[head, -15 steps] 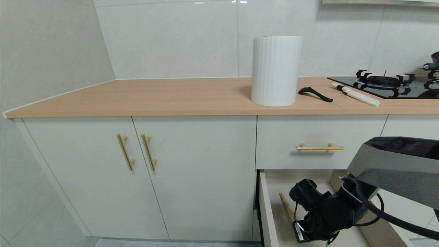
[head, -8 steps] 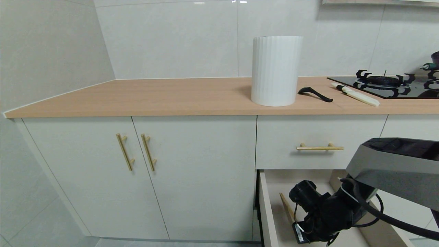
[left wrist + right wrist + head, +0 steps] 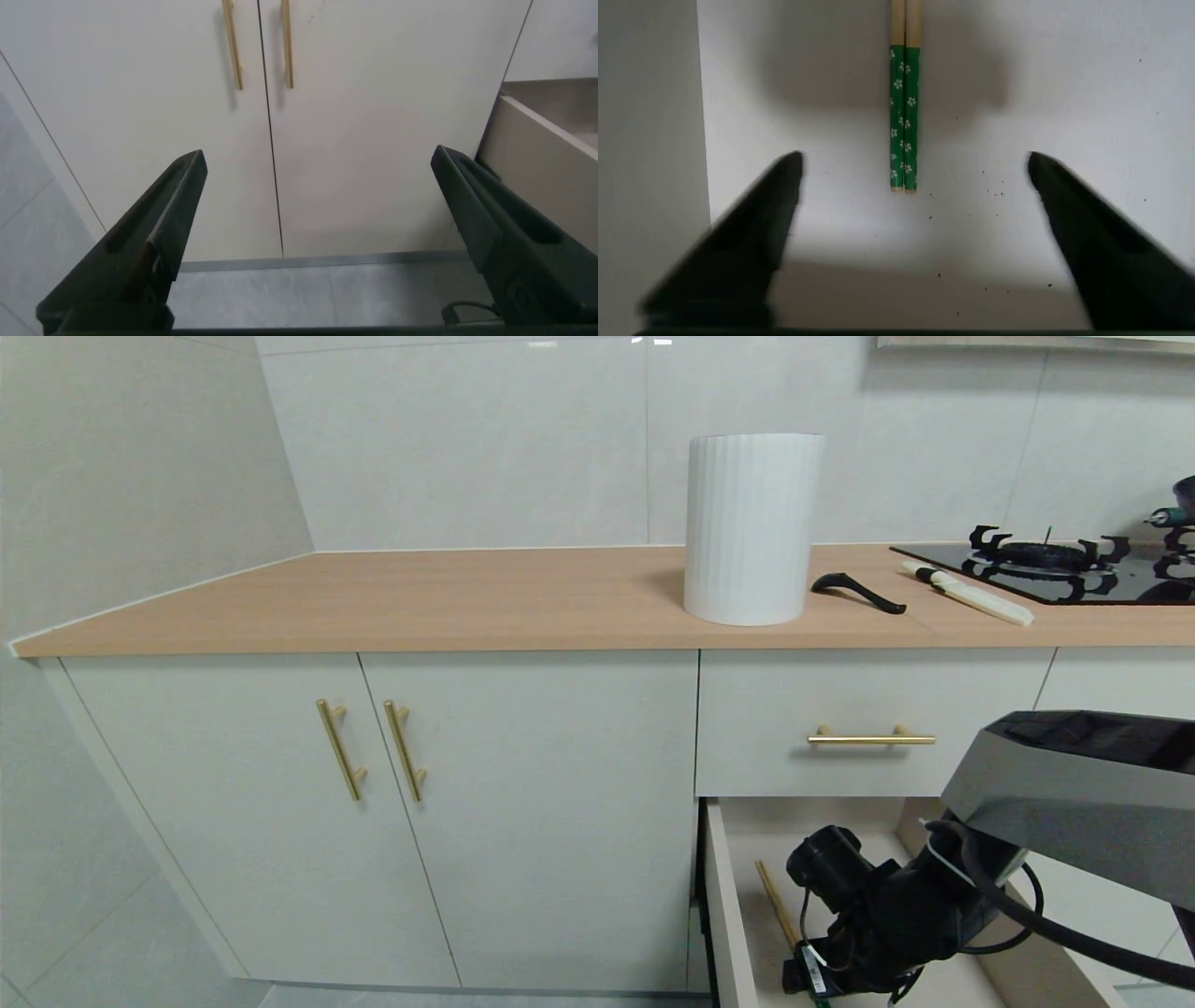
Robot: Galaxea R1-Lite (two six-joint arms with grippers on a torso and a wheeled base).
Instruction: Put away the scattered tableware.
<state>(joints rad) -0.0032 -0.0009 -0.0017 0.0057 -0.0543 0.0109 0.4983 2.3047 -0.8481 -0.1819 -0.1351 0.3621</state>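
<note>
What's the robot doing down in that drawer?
The robot's right gripper hangs open inside the pulled-out white drawer, right above a pair of wooden chopsticks with green flowered ends that lie flat on the drawer bottom. Its left gripper is open too, holding nothing, by the cupboard doors. A black curved utensil and a cream knife lie on the wooden countertop, not yet put away.

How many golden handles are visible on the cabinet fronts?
3. Left door handle and right door handle stand upright side by side; drawer handle lies level on the shut drawer. The open drawer below may hide another.
</note>
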